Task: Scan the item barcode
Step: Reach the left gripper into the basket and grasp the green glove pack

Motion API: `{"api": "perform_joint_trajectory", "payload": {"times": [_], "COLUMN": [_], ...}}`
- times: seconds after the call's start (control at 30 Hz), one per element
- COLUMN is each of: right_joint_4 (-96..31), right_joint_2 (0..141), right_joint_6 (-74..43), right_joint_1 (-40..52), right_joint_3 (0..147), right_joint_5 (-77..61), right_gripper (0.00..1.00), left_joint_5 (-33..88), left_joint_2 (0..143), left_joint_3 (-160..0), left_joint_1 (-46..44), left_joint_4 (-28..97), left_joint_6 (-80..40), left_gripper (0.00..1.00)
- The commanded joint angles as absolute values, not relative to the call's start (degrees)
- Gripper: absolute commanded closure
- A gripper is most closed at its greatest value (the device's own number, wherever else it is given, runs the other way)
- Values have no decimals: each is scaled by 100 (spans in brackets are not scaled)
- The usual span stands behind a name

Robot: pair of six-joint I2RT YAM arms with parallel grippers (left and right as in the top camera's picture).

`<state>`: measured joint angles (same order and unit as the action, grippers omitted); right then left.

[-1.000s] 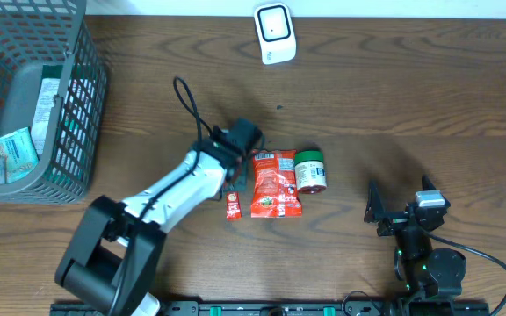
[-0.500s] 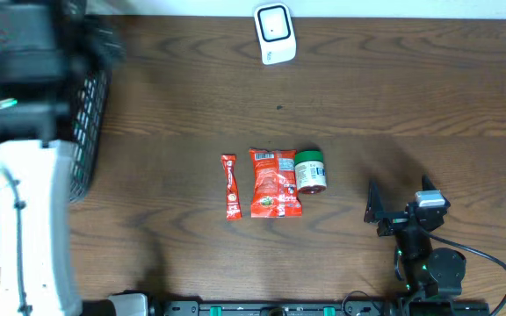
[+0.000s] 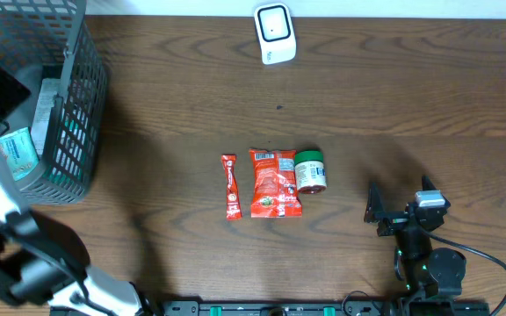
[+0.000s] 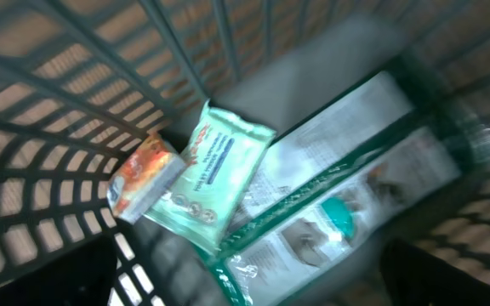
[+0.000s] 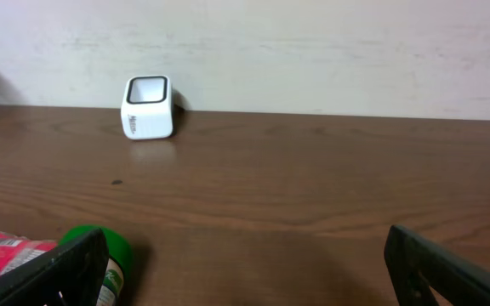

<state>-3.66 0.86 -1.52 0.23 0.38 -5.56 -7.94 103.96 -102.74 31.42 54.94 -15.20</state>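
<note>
Over the grey basket [image 3: 84, 105] at the table's [image 3: 411, 96] far left corner, the left gripper [image 4: 266, 280] hangs wide and empty. Mid-table lie a red sachet [image 3: 229, 186], a snack packet [image 3: 275, 182] and a green-lidded jar [image 3: 310, 170] side by side. The scanner [image 3: 275, 33] stands at the far edge. The right gripper [image 5: 253, 276], by the near edge, gapes empty.

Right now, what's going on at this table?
Left hand hangs open over the basket, holding nothing; packets lie inside. Right hand sits open and idle at front right. A sachet, a red packet and a jar lie in a row in the middle; the scanner stands at the far edge. Nothing is at the scanner.
</note>
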Motion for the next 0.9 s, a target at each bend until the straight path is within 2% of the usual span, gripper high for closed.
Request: {"api": "perform_joint_trajectory", "payload": {"times": [0.0, 0.1, 0.17, 0.63, 0.87], "right_joint_4": [-388, -388, -388, -388, -388], "right_joint_2": [67, 67, 67, 67, 67], "right_joint_6": [-165, -165, -165, -165, -165], "right_joint_1": [-34, -34, -34, -34, -34], "right_joint_3": [32, 32, 32, 32, 32], "right_joint_5": [-548, -545, -545, -545, -545], "right_gripper": [1, 1, 1, 1, 1], "left_joint_5": [-591, 355, 569, 585, 1103], "left_joint_2": [10995, 11332, 11450, 12130, 12486], "left_joint_3": [-10217, -10217, -10217, -10217, -10217], "left_joint_1": [3216, 3218, 3218, 3221, 3256], "left_joint_4": [5433, 5212, 5089, 4379, 4209], "left_joint_6": [-718, -169, -64, 580, 904], "left_gripper": [2, 2, 2, 2, 2]}}
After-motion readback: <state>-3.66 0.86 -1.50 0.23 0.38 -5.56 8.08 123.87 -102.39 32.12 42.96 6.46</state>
